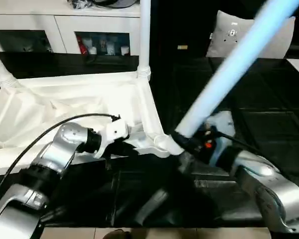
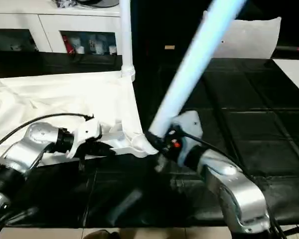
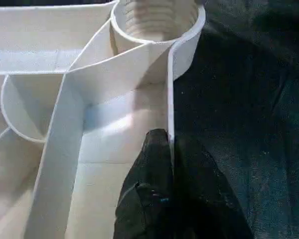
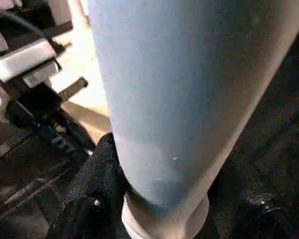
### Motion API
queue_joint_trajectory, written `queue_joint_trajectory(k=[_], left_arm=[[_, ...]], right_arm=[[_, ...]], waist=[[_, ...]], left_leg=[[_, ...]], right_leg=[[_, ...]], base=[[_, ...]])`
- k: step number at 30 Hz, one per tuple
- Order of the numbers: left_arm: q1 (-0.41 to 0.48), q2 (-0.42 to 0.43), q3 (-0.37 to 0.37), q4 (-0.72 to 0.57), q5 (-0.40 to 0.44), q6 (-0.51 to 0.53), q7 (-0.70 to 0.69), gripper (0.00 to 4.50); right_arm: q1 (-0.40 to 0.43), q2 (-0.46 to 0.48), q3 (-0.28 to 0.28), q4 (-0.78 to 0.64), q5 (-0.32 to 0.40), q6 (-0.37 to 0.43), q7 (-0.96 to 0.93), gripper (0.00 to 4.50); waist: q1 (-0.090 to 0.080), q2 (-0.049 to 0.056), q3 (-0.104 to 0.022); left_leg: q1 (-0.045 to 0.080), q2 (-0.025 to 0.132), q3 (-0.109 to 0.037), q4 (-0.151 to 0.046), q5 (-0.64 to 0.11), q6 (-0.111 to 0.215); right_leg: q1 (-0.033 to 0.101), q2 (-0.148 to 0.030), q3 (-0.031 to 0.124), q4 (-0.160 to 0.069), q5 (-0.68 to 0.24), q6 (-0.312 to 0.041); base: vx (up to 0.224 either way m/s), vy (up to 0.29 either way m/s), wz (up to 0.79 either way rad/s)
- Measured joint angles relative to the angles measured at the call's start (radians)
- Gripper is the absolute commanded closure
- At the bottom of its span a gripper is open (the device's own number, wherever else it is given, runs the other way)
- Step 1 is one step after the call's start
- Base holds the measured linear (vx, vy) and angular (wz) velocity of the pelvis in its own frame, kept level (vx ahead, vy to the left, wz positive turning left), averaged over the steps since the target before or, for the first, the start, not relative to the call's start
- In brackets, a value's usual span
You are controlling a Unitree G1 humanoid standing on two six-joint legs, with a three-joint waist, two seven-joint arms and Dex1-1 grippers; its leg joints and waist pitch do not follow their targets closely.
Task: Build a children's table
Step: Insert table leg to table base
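Silver forearms (image 1: pixel 50 164) flank the upturned table top (image 1: pixel 65 109).
Left gripper (image 3: pixel 162 149) pinches the rim; right gripper (image 1: pixel 187 142) holds the leg (image 1: pixel 229 69), which should be uprighted over the near-right socket (image 1: pixel 164 143).

A black-covered work table (image 1: pixel 269 124) fills the lower and right parts of the frame. Along the top left stands a white cabinet (image 1: pixel 65 30) with open shelves holding small items. At upper right a white cushion (image 1: pixel 229 35) leans upright.
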Motion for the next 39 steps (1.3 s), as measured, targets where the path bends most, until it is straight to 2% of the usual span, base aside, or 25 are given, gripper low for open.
queue_joint_trajectory(k=[3,7,10,18,24,29,33,39], left_arm=[[0.019,0.000,0.004,-0.020,0.001,-0.006,-0.005,4.50],[0.047,0.008,0.005,-0.061,0.005,-0.010,-0.016,4.50],[0.059,0.011,-0.004,-0.087,0.016,-0.028,-0.025,4.50],[0.069,0.014,-0.008,-0.105,0.031,-0.043,-0.026,4.50],[0.073,0.010,-0.012,-0.118,0.040,-0.043,-0.024,4.50],[0.073,0.007,-0.012,-0.120,0.053,-0.043,-0.024,4.50],[0.073,0.009,-0.013,-0.121,0.056,-0.043,-0.026,4.50],[0.073,0.010,-0.013,-0.121,0.061,-0.043,-0.032,4.50]], right_arm=[[-0.029,-0.027,0.034,0.025,-0.004,0.013,0.028,2.60],[-0.065,-0.032,0.041,0.054,-0.003,0.027,0.054,2.60],[-0.088,-0.050,0.042,0.078,-0.001,0.036,0.077,2.60],[-0.120,-0.069,0.055,0.106,0.002,0.052,0.127,2.60],[-0.144,-0.069,0.089,0.126,0.002,0.053,0.164,2.60],[-0.162,-0.073,0.103,0.156,-0.012,0.037,0.183,2.60],[-0.190,-0.103,0.138,0.182,-0.046,0.000,0.211,2.60],[-0.219,-0.128,0.153,0.199,-0.055,0.007,0.247,2.60]], waist=[[0.000,0.005,-0.002],[-0.001,0.005,-0.002],[0.005,-0.002,-0.002],[0.006,-0.010,-0.007],[0.012,-0.011,-0.008],[0.015,-0.018,-0.012],[0.016,-0.022,-0.014],[0.019,-0.024,-0.016]], left_leg=[[0.000,0.000,0.001,0.000,0.000,0.001],[0.000,0.000,0.001,0.000,0.001,0.002],[0.000,0.001,0.002,-0.001,0.002,0.003],[0.001,0.001,0.004,-0.001,0.003,0.005],[0.001,0.001,0.005,0.000,0.004,0.006],[0.001,0.001,0.005,0.000,0.004,0.006],[0.001,0.001,0.005,0.000,0.004,0.006],[0.001,0.001,0.005,0.000,0.004,0.006]], right_leg=[[0.000,0.000,0.000,0.000,0.000,0.000],[0.000,0.000,0.000,0.000,0.000,0.000],[0.000,-0.001,-0.001,0.000,0.000,0.000],[0.000,-0.002,-0.001,0.001,0.000,0.000],[0.000,-0.002,-0.001,0.001,0.000,0.000],[0.000,-0.002,-0.001,0.002,0.000,0.000],[0.000,-0.002,-0.001,0.002,0.000,0.000],[0.000,-0.002,-0.001,0.002,0.000,0.000]], base=[[0.000,0.000,0.00],[0.000,0.000,0.00],[0.000,0.000,0.00],[0.000,0.000,0.00],[0.000,0.000,0.00],[0.000,0.000,0.00],[0.000,0.000,0.00],[0.000,0.000,0.00]])
